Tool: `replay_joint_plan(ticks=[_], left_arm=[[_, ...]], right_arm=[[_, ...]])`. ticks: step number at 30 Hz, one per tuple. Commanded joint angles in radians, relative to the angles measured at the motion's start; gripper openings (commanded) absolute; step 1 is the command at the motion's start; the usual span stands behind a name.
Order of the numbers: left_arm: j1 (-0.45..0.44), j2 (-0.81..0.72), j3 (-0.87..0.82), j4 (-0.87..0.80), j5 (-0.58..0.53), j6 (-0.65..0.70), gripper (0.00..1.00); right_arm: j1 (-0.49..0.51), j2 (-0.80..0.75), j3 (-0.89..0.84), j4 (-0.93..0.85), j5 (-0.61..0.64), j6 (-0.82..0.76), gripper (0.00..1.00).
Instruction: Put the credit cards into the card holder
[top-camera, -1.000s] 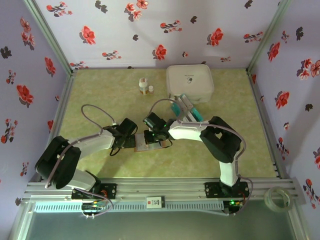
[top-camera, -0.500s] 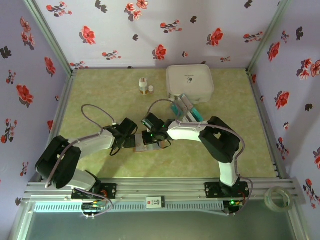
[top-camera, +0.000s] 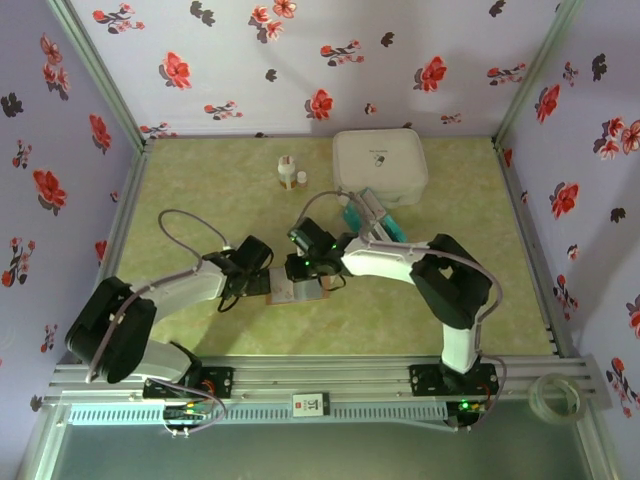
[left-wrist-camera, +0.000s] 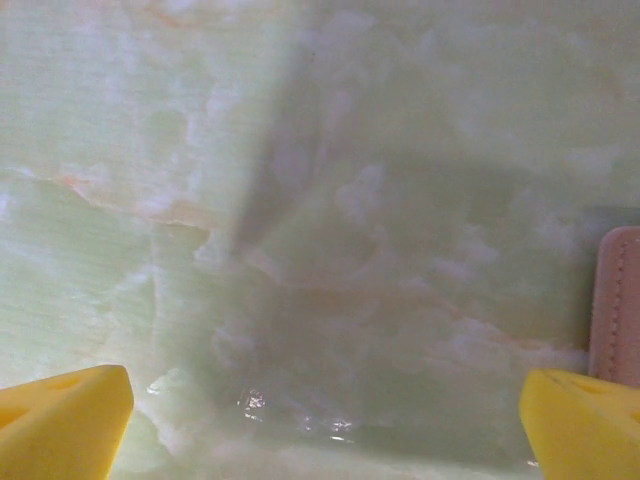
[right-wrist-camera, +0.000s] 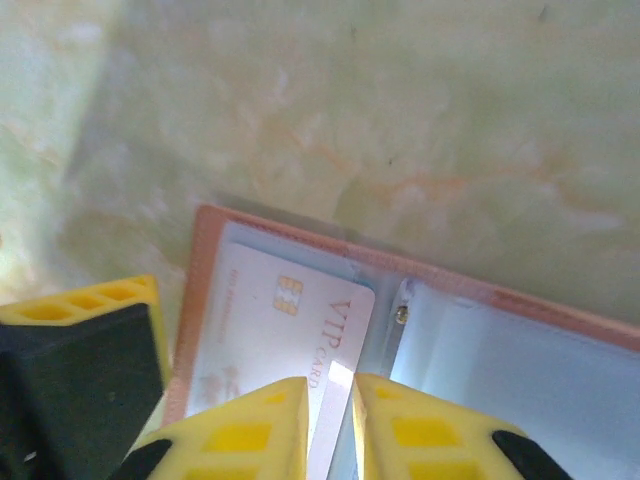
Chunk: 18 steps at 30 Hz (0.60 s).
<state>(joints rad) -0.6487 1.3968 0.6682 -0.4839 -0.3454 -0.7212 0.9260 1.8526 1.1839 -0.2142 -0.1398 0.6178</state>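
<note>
- Flowered wallpaper closes in a green marbled counter (top-camera: 200, 200). The card holder (top-camera: 296, 291) lies open near its middle, between the two arms.
- Seen close, the holder has a tan rim and grey-blue pockets. One white card (right-wrist-camera: 280, 320) with a chip lies in the left pocket, and its near edge looks not quite tucked in.
- The right hand (right-wrist-camera: 330, 420) sits over that card, its fingertips a narrow slit apart with the card's edge showing between them. I cannot tell whether it pinches the card or only hovers.
- The left hand (left-wrist-camera: 320, 430) is spread wide and empty, with the holder's stitched edge just beside one fingertip.
- Larger box-like things (top-camera: 370, 213), teal and white, lie by the white box (top-camera: 380, 165), well apart from the holder. I judge the job nearly done: one card in its pocket, no loose ones in sight.
</note>
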Motion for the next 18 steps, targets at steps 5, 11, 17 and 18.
replay_joint_plan(ticks=[5, 11, 17, 18], left_arm=[[0.015, -0.068, 0.004, -0.033, -0.029, -0.009, 1.0], [0.022, -0.116, 0.026, -0.057, -0.046, 0.017, 1.0], [0.024, -0.134, 0.051, -0.068, -0.043, 0.022, 1.0], [0.024, -0.131, 0.056, -0.069, -0.042, 0.022, 1.0]], right_arm=[[-0.097, -0.162, -0.108, 0.01, 0.023, -0.012, 0.38], [-0.122, -0.24, -0.181, 0.07, 0.057, -0.027, 0.52], [-0.122, -0.23, -0.163, 0.059, 0.047, -0.056, 0.54], [-0.122, -0.227, -0.161, 0.059, 0.037, -0.062, 0.53]])
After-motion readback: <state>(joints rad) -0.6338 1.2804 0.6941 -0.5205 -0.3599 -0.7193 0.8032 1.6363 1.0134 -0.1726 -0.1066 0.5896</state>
